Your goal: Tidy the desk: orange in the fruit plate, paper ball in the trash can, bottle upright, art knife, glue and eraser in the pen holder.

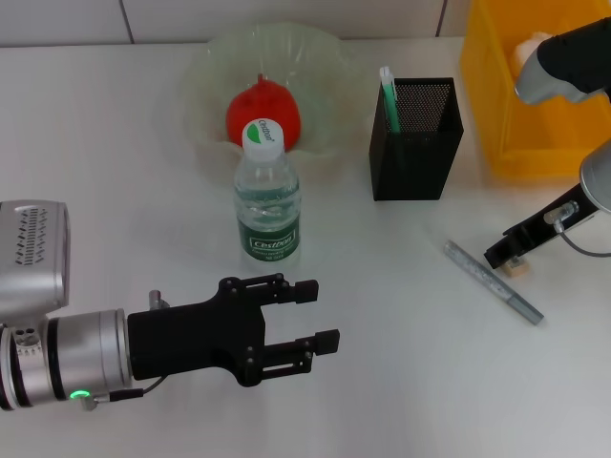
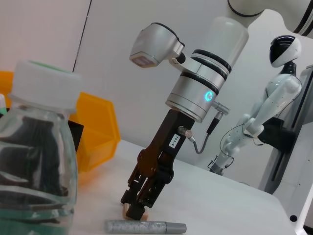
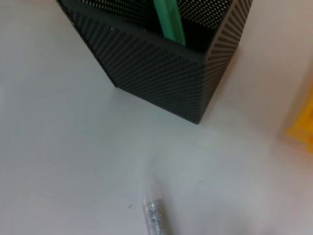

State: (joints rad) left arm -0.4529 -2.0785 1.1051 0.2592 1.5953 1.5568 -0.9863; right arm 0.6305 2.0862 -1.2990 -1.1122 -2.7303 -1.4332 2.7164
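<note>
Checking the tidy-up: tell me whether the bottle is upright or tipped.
Upright. The bottle stands on its base on the desk, white cap on top, in front of the fruit plate.

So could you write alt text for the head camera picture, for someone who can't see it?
An upright water bottle stands mid-table before a fruit plate holding a red fruit. The open left gripper hovers just in front of it. The right gripper reaches down at an eraser beside a silver pen, near a black pen holder and yellow bin.
</note>
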